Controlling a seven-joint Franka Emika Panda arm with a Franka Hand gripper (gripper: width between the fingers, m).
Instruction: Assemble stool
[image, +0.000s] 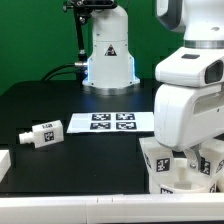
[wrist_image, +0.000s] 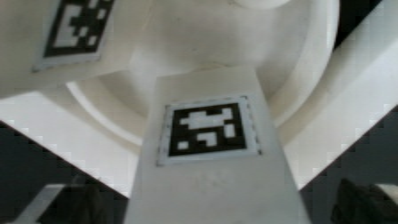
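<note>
Your black desk (image: 70, 160) fills the exterior view, with a pale strip along its near edge. At 5 o'clock, nearest the camera, sits the white stool (image: 162, 168), its parts bearing black-and-white tags. The bulky white link of your arm (image: 190, 80) hangs right over it. The pincer (image: 186, 158) is down among those parts, jaws spread wide. In the wrist view one tagged leg (wrist_image: 210, 130) lies between them, with the curved seat ring (wrist_image: 107, 112) behind it and a second tagged leg (wrist_image: 80, 30) beyond. You cannot tell whether the fingers touch that leg. At 8 o'clock a loose leg (image: 42, 133) lies on its side, well apart from the stool. Just past the centre lies the marker board (image: 110, 121). At 12 o'clock stands the arm's base (image: 108, 55), a cable (image: 62, 70) trailing toward 10 o'clock, against a green backdrop (image: 30, 40).
</note>
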